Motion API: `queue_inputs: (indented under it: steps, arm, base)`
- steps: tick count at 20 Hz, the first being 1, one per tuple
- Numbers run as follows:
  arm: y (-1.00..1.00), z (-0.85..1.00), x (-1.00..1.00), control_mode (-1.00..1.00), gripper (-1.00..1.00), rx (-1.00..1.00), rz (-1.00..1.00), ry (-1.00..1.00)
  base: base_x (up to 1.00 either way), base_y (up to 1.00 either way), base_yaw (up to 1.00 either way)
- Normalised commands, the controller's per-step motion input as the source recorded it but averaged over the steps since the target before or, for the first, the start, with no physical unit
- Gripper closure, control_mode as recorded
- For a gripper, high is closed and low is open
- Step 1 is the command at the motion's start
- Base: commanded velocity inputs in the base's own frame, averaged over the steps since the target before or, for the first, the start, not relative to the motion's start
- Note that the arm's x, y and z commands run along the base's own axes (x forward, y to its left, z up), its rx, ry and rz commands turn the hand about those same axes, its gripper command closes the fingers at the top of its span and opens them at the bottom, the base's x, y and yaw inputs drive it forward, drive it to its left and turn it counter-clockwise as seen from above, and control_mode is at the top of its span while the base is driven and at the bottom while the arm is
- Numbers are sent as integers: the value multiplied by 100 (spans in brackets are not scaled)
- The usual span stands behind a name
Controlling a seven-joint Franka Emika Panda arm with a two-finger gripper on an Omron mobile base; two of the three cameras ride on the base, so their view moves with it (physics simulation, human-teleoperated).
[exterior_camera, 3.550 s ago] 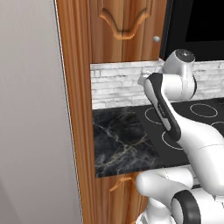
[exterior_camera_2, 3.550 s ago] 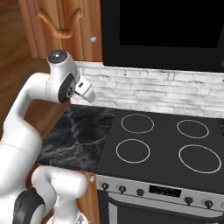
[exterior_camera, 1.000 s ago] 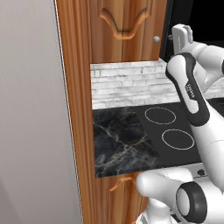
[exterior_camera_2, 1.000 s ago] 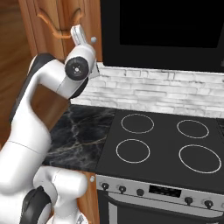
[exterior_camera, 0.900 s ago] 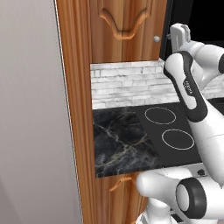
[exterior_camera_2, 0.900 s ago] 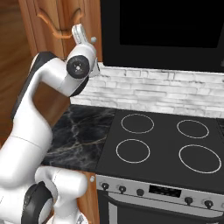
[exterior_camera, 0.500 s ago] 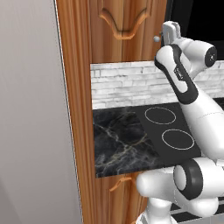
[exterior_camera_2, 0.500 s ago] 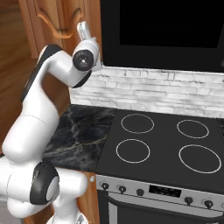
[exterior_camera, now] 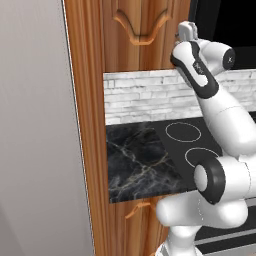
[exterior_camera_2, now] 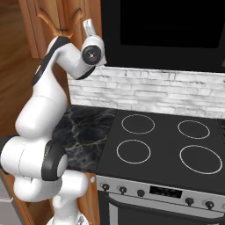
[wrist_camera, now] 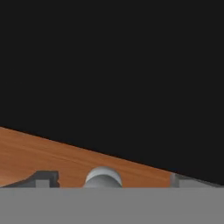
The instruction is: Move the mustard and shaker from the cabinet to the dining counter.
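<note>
The brown wooden cabinet [exterior_camera: 140, 55] hangs above the short counter, its carved-arch door [exterior_camera_2: 52, 17] shut. My gripper [exterior_camera: 185, 29] is raised against the door's right edge, pointing into it [exterior_camera_2: 88, 24]. In the hand view the round silver knob [wrist_camera: 103, 177] sits between my two dark fingertips [wrist_camera: 43, 178], which stand apart on either side of it, so the gripper [wrist_camera: 107, 180] is open around the knob without clasping it. The mustard and the shaker are hidden behind the shut door. The dining counter is out of view.
Below the cabinet lies a short black marble counter [exterior_camera: 142, 162] beside a black stove top with rings [exterior_camera_2: 162, 140]. A white brick backsplash [exterior_camera_2: 167, 90] runs behind, under a black panel [exterior_camera_2: 167, 24]. A grey wall [exterior_camera: 35, 150] stands left.
The arm has swung up and left from over the stove, and the hand now sits at the cabinet door's knob. The door has stayed shut.
</note>
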Motion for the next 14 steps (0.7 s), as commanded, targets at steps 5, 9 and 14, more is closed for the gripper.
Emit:
queue_inputs:
  steps: [5,9,14]
  arm:
    - [0,0,61,-100,-100,5,3,0]
    - [0,-5,40,-100,100,2,1,1]
    - [0,0,1,-100,100,0,0,0]
  base:
    - [0,0,0]
    - [0,0,0]
    - [0,0,0]
